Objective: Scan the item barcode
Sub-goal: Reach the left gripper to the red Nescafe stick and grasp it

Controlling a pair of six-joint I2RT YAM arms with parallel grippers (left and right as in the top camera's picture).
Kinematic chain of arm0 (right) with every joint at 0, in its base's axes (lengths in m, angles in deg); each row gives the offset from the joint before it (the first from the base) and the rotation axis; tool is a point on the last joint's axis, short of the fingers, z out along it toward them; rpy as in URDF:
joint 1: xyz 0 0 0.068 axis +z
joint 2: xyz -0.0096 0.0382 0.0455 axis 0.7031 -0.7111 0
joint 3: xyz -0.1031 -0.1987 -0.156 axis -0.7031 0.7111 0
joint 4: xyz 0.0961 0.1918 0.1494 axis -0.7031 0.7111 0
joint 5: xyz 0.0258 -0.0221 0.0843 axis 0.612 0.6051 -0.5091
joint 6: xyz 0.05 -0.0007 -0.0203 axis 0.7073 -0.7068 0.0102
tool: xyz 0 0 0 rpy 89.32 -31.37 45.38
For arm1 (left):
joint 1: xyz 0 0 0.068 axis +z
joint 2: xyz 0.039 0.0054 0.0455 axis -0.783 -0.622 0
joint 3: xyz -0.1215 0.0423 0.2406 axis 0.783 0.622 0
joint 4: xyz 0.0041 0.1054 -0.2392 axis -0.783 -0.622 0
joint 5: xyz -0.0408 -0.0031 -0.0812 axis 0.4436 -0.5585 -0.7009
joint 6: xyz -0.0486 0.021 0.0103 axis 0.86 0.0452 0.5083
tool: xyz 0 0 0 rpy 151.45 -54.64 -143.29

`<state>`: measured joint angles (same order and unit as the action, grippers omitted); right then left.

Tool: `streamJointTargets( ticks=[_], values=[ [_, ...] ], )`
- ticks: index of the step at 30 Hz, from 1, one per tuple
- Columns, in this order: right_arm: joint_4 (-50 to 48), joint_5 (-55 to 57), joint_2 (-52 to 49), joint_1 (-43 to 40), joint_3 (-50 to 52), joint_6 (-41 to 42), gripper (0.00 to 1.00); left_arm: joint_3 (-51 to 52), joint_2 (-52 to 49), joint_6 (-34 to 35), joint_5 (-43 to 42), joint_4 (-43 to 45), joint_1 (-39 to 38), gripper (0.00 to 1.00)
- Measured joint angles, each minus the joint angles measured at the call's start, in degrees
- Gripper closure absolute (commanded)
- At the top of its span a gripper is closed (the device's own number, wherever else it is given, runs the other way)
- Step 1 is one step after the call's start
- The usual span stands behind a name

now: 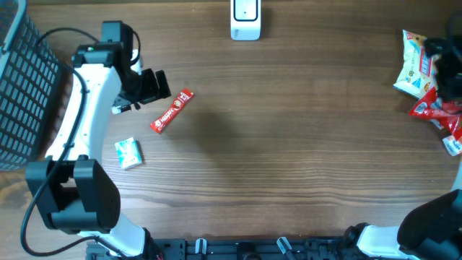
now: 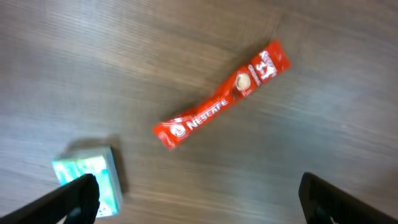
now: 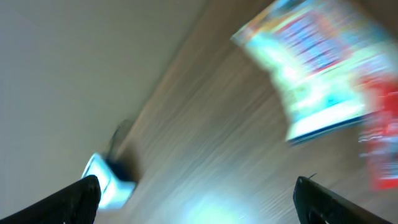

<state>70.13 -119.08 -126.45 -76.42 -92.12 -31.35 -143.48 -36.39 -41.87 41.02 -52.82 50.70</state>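
A red Nescafe stick (image 1: 172,110) lies flat on the wooden table, its label up (image 2: 224,102). My left gripper (image 1: 157,86) hovers just left of it, open and empty (image 2: 196,210). The stick lies ahead of its fingers (image 2: 68,202). The white scanner (image 1: 245,19) stands at the table's far edge, and shows blurred in the right wrist view (image 3: 106,180). My right gripper (image 1: 442,66) is over the packets at the far right, open with nothing between its jaws (image 3: 199,208).
A small green-and-white box (image 1: 128,152) lies near the left arm (image 2: 87,177). A dark wire basket (image 1: 22,79) stands at the left edge. A pale snack bag (image 1: 415,66) (image 3: 317,68) and red packets (image 1: 435,110) (image 3: 380,124) lie at the right edge.
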Motion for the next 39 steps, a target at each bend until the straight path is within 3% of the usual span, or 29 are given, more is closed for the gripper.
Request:
streamJointTargets(
  ticks=[9,18,24,27,29,35,37,39],
  values=[
    [4.94,-6.93,-0.04,13.51,0.00,-7.93,0.00,12.26,-0.02,-6.34,5.42,12.98,-2.19,0.00],
    [4.44,-3.32,-0.04,23.26,0.00,-9.86,0.00,27.12,-0.07,-14.49,9.38,32.39,-8.00,0.00],
    [5.09,-0.44,-0.04,25.16,0.00,-10.27,0.00,29.79,-0.07,-16.02,13.33,36.85,-12.31,0.00],
    [5.77,0.26,-0.04,25.18,0.00,-10.97,0.00,29.83,-0.07,-16.26,14.78,37.16,-12.50,0.06],
    [6.38,0.48,-0.04,25.18,0.00,-11.28,0.00,29.83,-0.07,-16.39,15.87,37.24,-12.50,0.16],
    [6.62,0.90,-0.04,25.18,0.00,-11.47,0.00,29.86,-0.07,-16.39,18.12,37.57,-12.50,0.59],
    [6.69,0.92,-0.04,25.18,0.00,-11.47,0.00,29.86,-0.07,-16.55,18.51,37.73,-12.50,0.59],
    [6.78,0.92,-0.04,25.18,0.00,-11.47,0.00,29.88,-0.07,-16.81,18.73,37.68,-12.50,0.48]
  ],
)
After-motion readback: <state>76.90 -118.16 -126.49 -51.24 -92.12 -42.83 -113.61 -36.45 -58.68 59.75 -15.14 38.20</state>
